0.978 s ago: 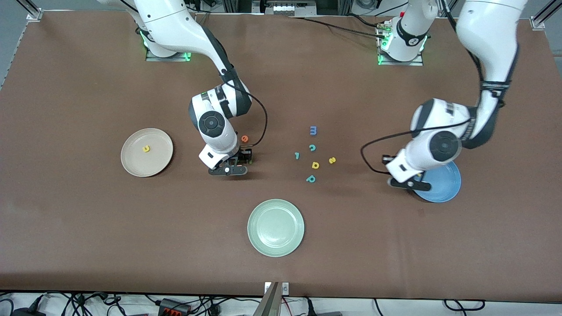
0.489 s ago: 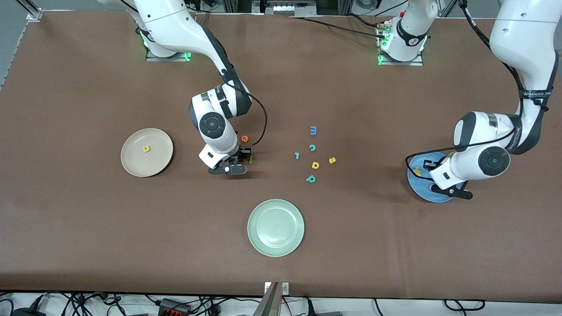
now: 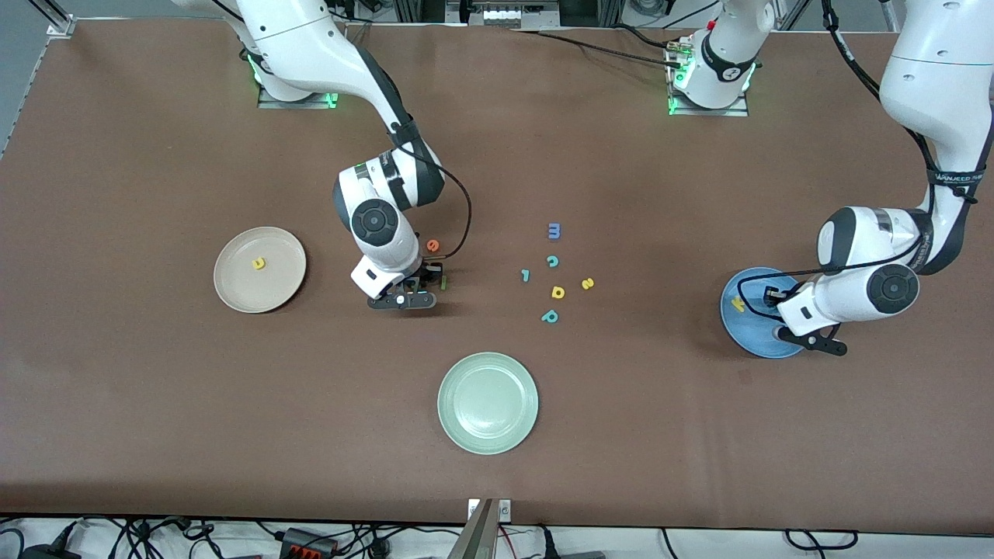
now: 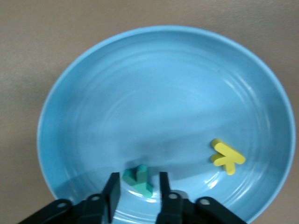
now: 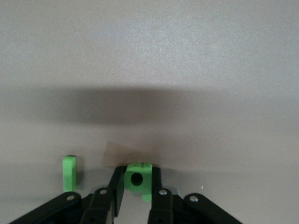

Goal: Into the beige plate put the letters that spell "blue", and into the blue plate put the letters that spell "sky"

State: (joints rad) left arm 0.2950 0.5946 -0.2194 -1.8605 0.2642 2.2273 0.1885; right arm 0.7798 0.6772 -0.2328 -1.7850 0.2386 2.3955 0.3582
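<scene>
Letters for "blue" and "sky" are mid-sort: the yellow u [image 3: 258, 263] already lies in the beige plate [image 3: 233, 289] toward the right arm's end of the table, and the yellow k [image 4: 227, 156] lies in the blue plate [image 4: 154, 70] at the left arm's end. The left gripper [image 4: 137, 190] hangs low over the blue plate with its jaws parted and the teal y [image 4: 138, 179] sitting between them on the plate, apparently let go, so that drop looks finished. The right gripper [image 5: 138, 189] is down at the table near the orange e [image 3: 433, 245], its fingers pressed against both sides of the green b [image 5: 138, 178], which it grasps; the green l [image 5: 69, 172] lies just beside it on the table. Among the loose letters mid-table the yellow s [image 3: 588, 284] has yet to be fetched, with the teal c [image 3: 552, 262], teal l [image 3: 525, 275], yellow d-like letter [image 3: 557, 292] and teal p [image 3: 550, 316] around it. My judgement: next the right arm should lift the b and carry it over the beige plate, while the left arm rises clear and heads for the s, picking it without nudging its 4 neighbours
</scene>
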